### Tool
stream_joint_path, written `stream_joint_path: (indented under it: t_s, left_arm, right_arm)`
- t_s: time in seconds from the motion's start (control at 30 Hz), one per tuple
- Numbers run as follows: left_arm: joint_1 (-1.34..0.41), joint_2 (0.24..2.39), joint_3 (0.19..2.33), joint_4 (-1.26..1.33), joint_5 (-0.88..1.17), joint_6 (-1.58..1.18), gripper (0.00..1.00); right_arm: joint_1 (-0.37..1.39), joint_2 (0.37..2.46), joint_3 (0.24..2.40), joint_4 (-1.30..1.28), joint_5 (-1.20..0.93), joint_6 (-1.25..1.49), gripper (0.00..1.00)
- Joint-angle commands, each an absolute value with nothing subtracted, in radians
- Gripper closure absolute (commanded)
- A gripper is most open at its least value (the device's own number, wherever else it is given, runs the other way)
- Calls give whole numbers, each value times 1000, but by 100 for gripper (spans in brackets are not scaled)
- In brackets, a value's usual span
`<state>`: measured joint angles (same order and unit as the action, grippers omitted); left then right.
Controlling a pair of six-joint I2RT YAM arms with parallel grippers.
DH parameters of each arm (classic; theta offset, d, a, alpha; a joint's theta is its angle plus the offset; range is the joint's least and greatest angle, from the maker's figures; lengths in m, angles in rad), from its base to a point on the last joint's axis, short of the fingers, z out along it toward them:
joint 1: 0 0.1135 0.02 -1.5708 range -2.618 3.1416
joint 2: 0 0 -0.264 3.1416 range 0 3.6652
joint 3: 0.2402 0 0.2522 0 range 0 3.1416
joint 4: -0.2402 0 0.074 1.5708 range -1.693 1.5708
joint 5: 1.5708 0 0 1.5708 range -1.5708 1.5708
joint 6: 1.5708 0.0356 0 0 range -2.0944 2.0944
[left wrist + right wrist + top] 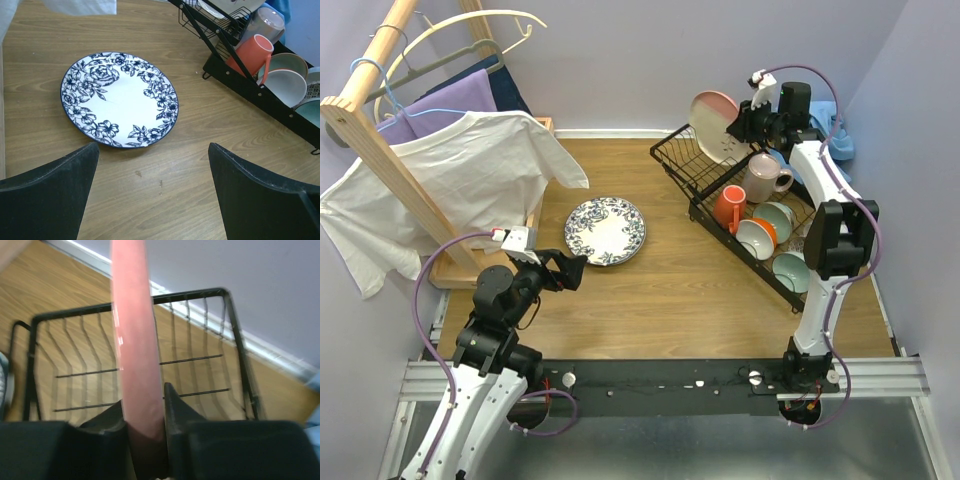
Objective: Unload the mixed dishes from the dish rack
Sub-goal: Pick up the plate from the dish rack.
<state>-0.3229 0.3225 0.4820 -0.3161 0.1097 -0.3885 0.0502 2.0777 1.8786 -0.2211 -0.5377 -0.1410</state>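
We are clamping the pink-and-cream plate by its rim with our right gripper, a finger pressing on each face. In the right wrist view its pink edge is running straight up from between the jaws. The plate is standing upright over the far end of the dish rack, close to the desk's far right corner, and we cannot tell whether its lower rim is touching the wires. The rack is lying slantwise along the desk's right edge. An orange mug, a pink mug, a white bowl and a pale-green bowl are sitting in its nearer part. Our left gripper is hovering with its jaws spread wide, holding nothing. It is just on the near side of a blue-flowered plate, which is lying flat around the middle of the desk, apart from the rack.
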Motion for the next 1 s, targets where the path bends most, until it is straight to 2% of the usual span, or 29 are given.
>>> stream_joint_path:
  t_s: [0.0,0.07,0.23,0.73,0.97]
  left_arm:
    - [-328,328,485,-304,130,-374,1]
    - [-328,330,485,-304,130,-374,1]
    - [-328,330,485,-302,132,-374,1]
    - [-327,333,486,-304,124,-373,1]
    - [-327,354,488,-302,124,-390,1]
  right_arm:
    - [44,2079,1922,-282,-574,-192,81]
    - [44,2065,1922,-293,-571,-212,91]
    - [46,2013,1917,-305,-554,-262,99]
    - [46,1873,1898,-256,-525,-304,99]
    - [46,1737,1792,-198,-514,-223,99]
